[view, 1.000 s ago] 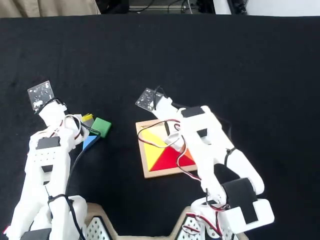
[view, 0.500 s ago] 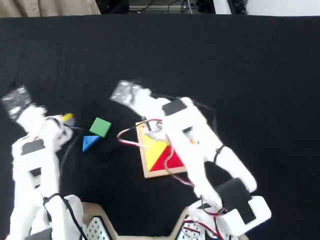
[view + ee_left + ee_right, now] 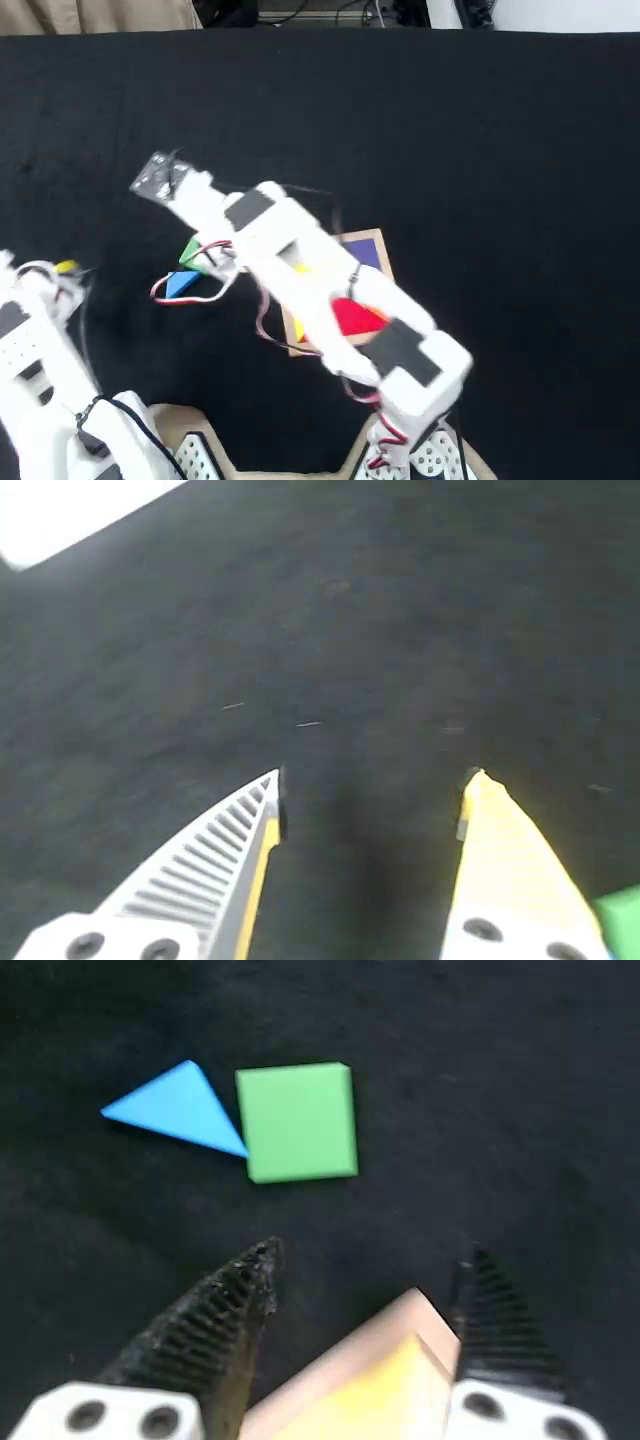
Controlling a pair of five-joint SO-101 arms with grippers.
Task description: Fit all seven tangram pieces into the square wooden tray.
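Note:
The square wooden tray (image 3: pixel 380 240) lies mid-table, holding a purple piece (image 3: pixel 366 253), a red piece (image 3: pixel 350 316) and a yellow piece (image 3: pixel 297 327). My right arm (image 3: pixel 290 260) stretches across it toward the left. In the right wrist view my right gripper (image 3: pixel 365 1260) is open above the tray's corner (image 3: pixel 385 1345), a short way from the green square (image 3: pixel 297 1120) and the blue triangle (image 3: pixel 175 1108), which touch at a corner. Both also show on the cloth: green square (image 3: pixel 187 251), blue triangle (image 3: pixel 180 285). My left gripper (image 3: pixel 375 790) is open over bare black cloth near the table's left edge, nothing between its fingers.
A black cloth (image 3: pixel 480 130) covers the table, with wide free room at the back and right. Red and white cables (image 3: pixel 205 290) hang from the right arm over the blue triangle. The arms' bases (image 3: pixel 200 455) stand at the front edge.
My right arm has swung left from over the tray to the green square and blue triangle. My left arm has drawn away from those pieces to the table's left edge.

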